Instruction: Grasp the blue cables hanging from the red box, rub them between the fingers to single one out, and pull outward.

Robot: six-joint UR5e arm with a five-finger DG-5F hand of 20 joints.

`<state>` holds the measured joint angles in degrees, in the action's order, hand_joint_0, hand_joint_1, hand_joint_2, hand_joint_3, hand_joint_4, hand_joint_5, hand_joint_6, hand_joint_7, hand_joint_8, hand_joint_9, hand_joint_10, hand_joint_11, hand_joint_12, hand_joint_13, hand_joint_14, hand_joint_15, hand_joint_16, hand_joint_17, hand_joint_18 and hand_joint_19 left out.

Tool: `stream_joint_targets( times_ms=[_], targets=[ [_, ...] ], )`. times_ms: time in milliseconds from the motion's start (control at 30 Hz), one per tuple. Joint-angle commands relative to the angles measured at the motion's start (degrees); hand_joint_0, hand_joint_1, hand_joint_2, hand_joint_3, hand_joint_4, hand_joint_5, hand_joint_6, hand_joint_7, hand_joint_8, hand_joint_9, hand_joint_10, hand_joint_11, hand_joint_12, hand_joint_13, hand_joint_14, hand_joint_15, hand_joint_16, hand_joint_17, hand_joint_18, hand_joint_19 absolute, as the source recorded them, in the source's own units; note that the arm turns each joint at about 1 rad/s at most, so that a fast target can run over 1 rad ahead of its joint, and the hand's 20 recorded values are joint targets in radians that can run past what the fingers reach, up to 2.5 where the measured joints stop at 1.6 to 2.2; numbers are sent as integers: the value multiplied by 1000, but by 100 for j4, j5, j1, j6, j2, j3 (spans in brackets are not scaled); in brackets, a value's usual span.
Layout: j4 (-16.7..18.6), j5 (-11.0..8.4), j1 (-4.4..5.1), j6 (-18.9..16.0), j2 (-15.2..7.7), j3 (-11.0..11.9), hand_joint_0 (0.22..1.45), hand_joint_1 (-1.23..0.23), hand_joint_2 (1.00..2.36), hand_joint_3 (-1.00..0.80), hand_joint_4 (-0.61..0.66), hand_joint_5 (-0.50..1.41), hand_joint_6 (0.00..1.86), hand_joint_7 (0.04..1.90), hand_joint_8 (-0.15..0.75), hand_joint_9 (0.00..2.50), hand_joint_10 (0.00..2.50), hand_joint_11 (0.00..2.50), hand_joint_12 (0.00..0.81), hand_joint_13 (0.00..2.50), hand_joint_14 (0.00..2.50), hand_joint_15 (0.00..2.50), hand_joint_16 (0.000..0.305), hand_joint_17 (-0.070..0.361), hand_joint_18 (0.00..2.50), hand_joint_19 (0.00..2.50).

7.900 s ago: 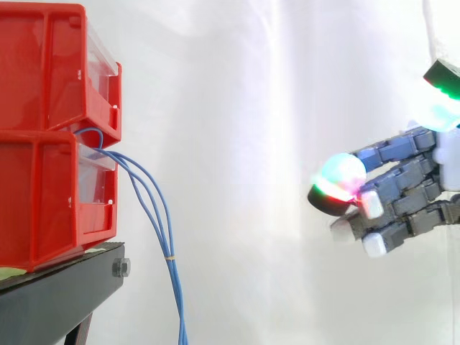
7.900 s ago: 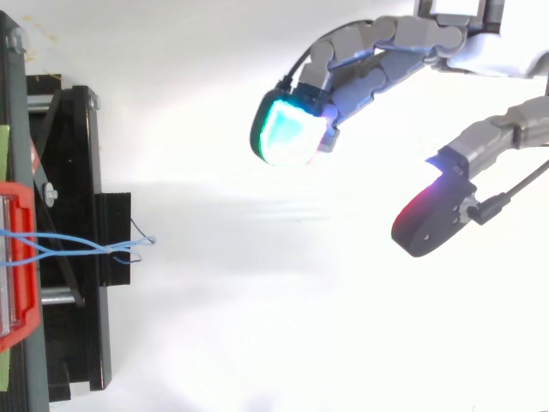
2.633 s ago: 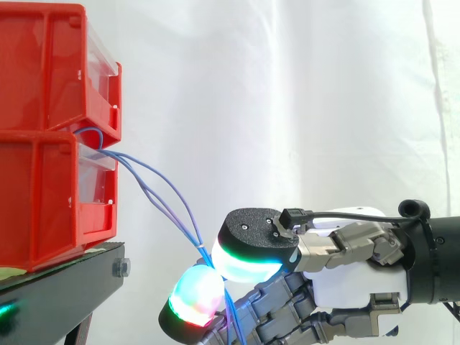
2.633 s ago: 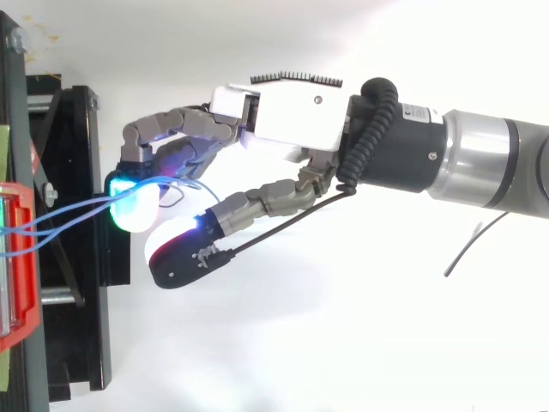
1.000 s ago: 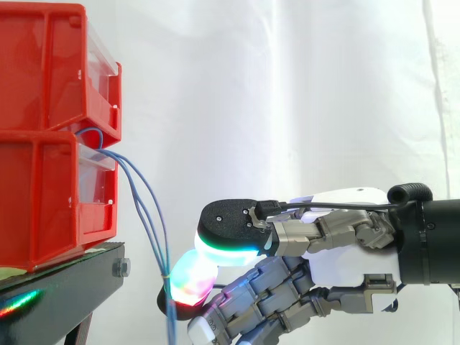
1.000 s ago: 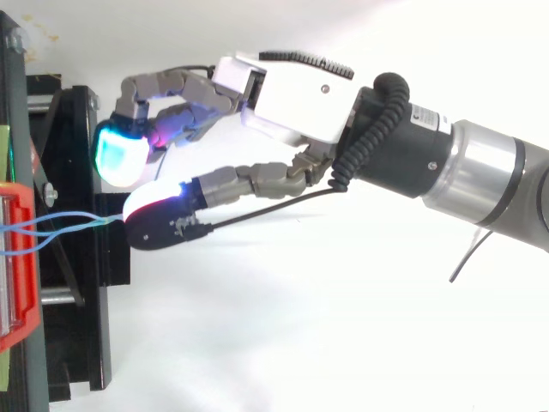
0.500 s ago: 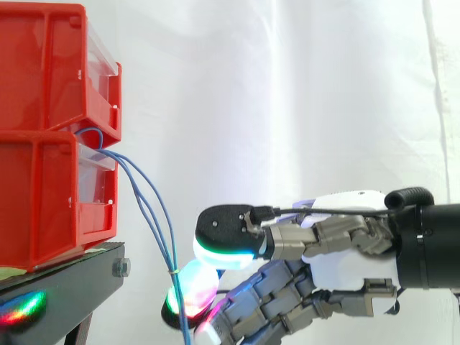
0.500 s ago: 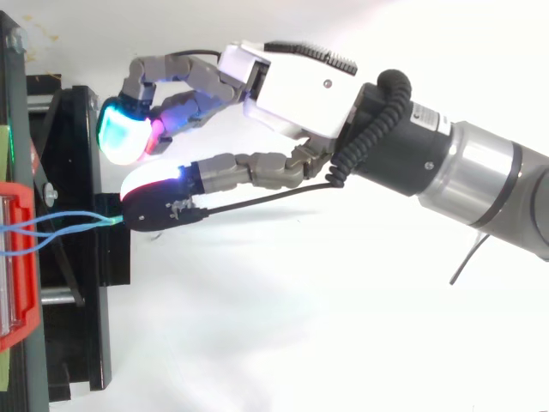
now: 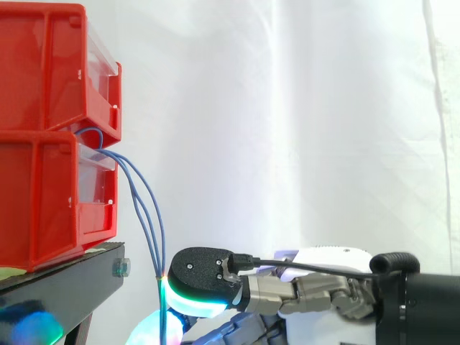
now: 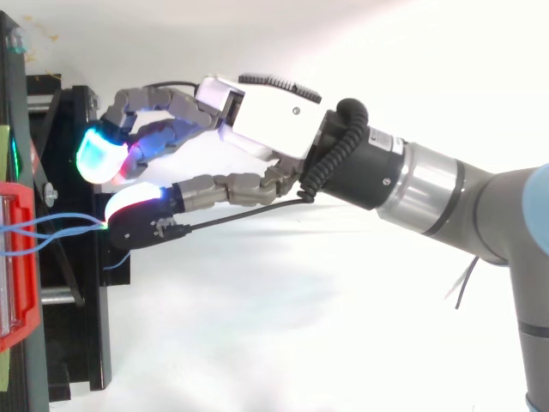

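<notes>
A white curtain (image 9: 302,108) hangs behind everything, and from above the ground (image 10: 283,343) under the work is plain bright white. At the far left a black stand (image 9: 68,295) carries two red bins, one on the other: the upper red bin (image 9: 43,65) sits square on the lower red bin (image 9: 43,194), and both have clear front panels facing right. From above, the stand's black frame (image 10: 73,283) runs along the left edge, with the red rim of a bin (image 10: 19,283) over it.

The blue cables (image 9: 144,208) are thin, smooth and light blue. They come out in a small loop at the seam between the two bins, at the right front corner, and then fall down and to the right as separate strands. The strands draw together to one point just off the stand's right end and drop out of the bottom of the side view as a bundle. From above, the same strands (image 10: 51,230) run rightward from the bin, cross one another, and meet at the tip of the thumb pad.

The hand (image 10: 274,107) reaches in from the right on a grey arm (image 10: 429,193). Its thumb pad (image 9: 201,277), black on top with a green glow beneath, lies just right of the gathered cables and touches them. The fingers (image 10: 96,154) are bent, glow cyan at the tip and stand apart from the thumb on the far side, with a clear gap between them, so nothing is clamped.
</notes>
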<state>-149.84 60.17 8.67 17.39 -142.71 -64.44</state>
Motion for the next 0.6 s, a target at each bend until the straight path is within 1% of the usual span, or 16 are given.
stream_joint_targets(
  times_ms=[0, 33, 67, 167, 233, 267, 300, 367, 400, 433, 500, 567],
  targets=[
    [359, 118, 20, -227, -99, -7, 511, -606, 1002, -476, 334, -114, 503, 1009, 313, 814, 10, 343, 385, 684, 13, 416, 50, 113, 646, 593],
    [377, 197, 20, -297, -99, -7, 510, -605, 1002, -476, 333, -114, 503, 1010, 314, 817, 11, 342, 386, 685, 13, 416, 50, 113, 645, 600],
    [377, 214, 29, -324, -99, -7, 510, -603, 1001, -476, 333, -113, 503, 1011, 315, 819, 10, 344, 387, 686, 13, 412, 50, 113, 647, 601],
    [342, 311, 3, -508, -99, -7, 510, -599, 1002, -474, 332, -113, 503, 1015, 316, 821, 10, 352, 386, 688, 15, 418, 50, 113, 647, 601],
    [342, 399, -23, -702, -99, 2, 510, -597, 1002, -474, 332, -113, 503, 1020, 316, 824, 10, 356, 386, 691, 13, 420, 50, 113, 647, 602],
    [342, 399, -23, -702, -99, 2, 510, -597, 1002, -474, 333, -113, 503, 1021, 315, 824, 10, 357, 387, 692, 13, 420, 50, 113, 650, 601],
    [342, 469, -23, -851, -90, -7, 510, -596, 1002, -475, 331, -113, 503, 1021, 316, 823, 13, 363, 386, 691, 15, 420, 50, 113, 650, 601],
    [324, 584, 3, -992, -90, 2, 510, -595, 1002, -475, 329, -112, 503, 1031, 315, 828, 12, 357, 387, 694, 13, 421, 50, 113, 652, 600],
    [315, 610, 3, -1018, -90, -7, 510, -594, 1002, -476, 331, -112, 503, 1036, 316, 828, 10, 365, 388, 693, 14, 424, 50, 113, 652, 601],
    [227, 733, 12, -1123, -90, 2, 510, -594, 1003, -474, 325, -112, 503, 1041, 315, 829, 10, 369, 388, 694, 15, 424, 50, 113, 653, 602],
    [157, 794, 12, -1159, -90, 2, 510, -593, 1002, -476, 324, -111, 503, 1042, 315, 829, 12, 362, 388, 696, 14, 424, 50, 113, 652, 601],
    [16, 900, 12, -1176, -90, 2, 510, -592, 1002, -475, 327, -111, 503, 1043, 317, 830, 10, 367, 389, 696, 15, 427, 50, 113, 652, 602]
  ],
)
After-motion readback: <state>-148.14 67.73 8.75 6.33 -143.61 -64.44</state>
